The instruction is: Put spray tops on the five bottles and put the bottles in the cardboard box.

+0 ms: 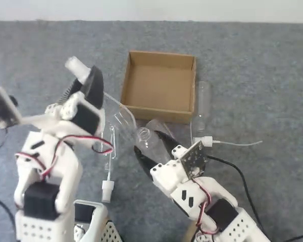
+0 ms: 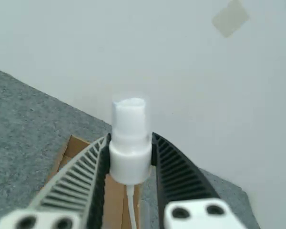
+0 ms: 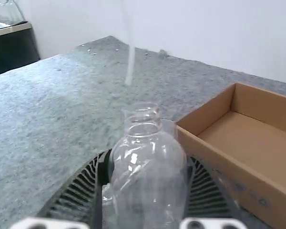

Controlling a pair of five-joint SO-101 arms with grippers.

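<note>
My left gripper [image 1: 86,76] is raised left of the cardboard box [image 1: 159,86] and is shut on a white spray top [image 1: 77,65]; its thin tube slants down toward the box's near left corner. In the left wrist view the spray top [image 2: 129,143] sits clamped between the black fingers [image 2: 96,164]. My right gripper [image 1: 152,145] is shut on a clear bottle [image 1: 144,136] just in front of the box, mouth uncapped. The right wrist view has that bottle [image 3: 148,167] between the fingers, with the box [image 3: 238,143] beyond it.
A clear bottle [image 1: 203,103] lies along the box's right side. One loose spray top [image 1: 210,140] lies right of my right gripper, tube pointing right. Another spray top [image 1: 107,190] lies between the arms. A further clear bottle [image 1: 124,120] lies near the box's front left corner.
</note>
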